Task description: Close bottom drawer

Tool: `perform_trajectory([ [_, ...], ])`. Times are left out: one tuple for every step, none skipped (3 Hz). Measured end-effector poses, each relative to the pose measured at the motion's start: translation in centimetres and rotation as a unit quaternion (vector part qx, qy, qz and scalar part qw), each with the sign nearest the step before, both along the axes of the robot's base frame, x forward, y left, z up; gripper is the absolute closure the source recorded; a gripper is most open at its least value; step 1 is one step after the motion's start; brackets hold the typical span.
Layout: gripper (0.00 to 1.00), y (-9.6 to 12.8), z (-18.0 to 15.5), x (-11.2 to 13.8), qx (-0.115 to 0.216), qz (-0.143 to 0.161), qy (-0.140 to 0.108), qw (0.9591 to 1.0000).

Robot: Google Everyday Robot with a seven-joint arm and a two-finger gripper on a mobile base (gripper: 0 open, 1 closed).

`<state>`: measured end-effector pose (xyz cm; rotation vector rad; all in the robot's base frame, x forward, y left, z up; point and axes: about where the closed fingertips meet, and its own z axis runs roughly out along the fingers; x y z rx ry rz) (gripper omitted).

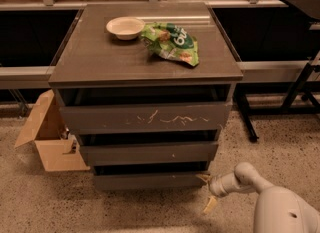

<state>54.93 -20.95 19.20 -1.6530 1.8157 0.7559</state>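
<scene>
the tool (206, 192) hangs low near the floor, its two pale fingers spread apart. the upper tip is at the right end of the bottom drawer (150, 181) — lowest front in the bench (100, 62), which carries a bowl (125, 27) and a green bag (172, 42).

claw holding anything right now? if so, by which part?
Nothing is held. The claw is open, low by the right front corner of the bottom drawer, with nothing between its fingers.
</scene>
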Motion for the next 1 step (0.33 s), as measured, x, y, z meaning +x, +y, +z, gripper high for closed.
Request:
perform_trajectory([
  [0.00, -0.08, -0.10, 0.77, 0.000, 0.001, -0.004, 1.0000],
])
